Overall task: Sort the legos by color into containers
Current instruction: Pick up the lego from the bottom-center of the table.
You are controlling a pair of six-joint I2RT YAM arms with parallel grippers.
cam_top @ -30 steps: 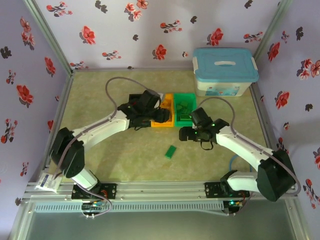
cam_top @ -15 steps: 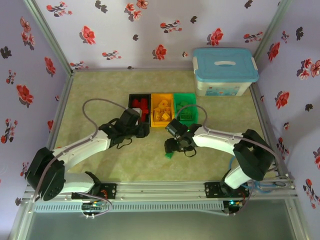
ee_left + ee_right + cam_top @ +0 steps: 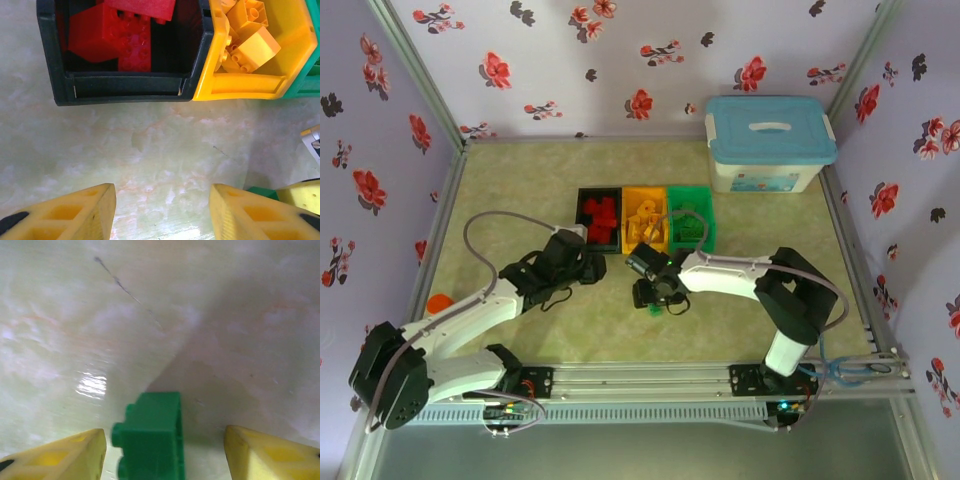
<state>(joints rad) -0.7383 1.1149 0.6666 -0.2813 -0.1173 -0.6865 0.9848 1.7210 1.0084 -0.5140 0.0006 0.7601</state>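
A lone green lego point(image 3: 150, 435) lies on the table between my right gripper's point(image 3: 165, 445) open fingers, with a gap on each side; from above it peeks out under that gripper point(image 3: 653, 297). My left gripper point(image 3: 162, 210) is open with nothing in it, just in front of the black bin point(image 3: 125, 90), and sits left of the right one point(image 3: 590, 268). The containers stand in a row: black point(image 3: 580, 215) with red legos point(image 3: 115, 35), yellow-orange point(image 3: 643, 190) with yellow legos point(image 3: 250, 40), green point(image 3: 710, 225) with green pieces.
A large white box with a light-blue lid point(image 3: 770, 140) stands at the back right. An orange cylinder point(image 3: 440, 303) lies at the left edge. Flowered walls and a metal frame close the table in.
My right gripper has swung left and down around the green lego, its jaws narrowing. My left arm has drawn back from the bins toward the near left, uncovering the orange cylinder.
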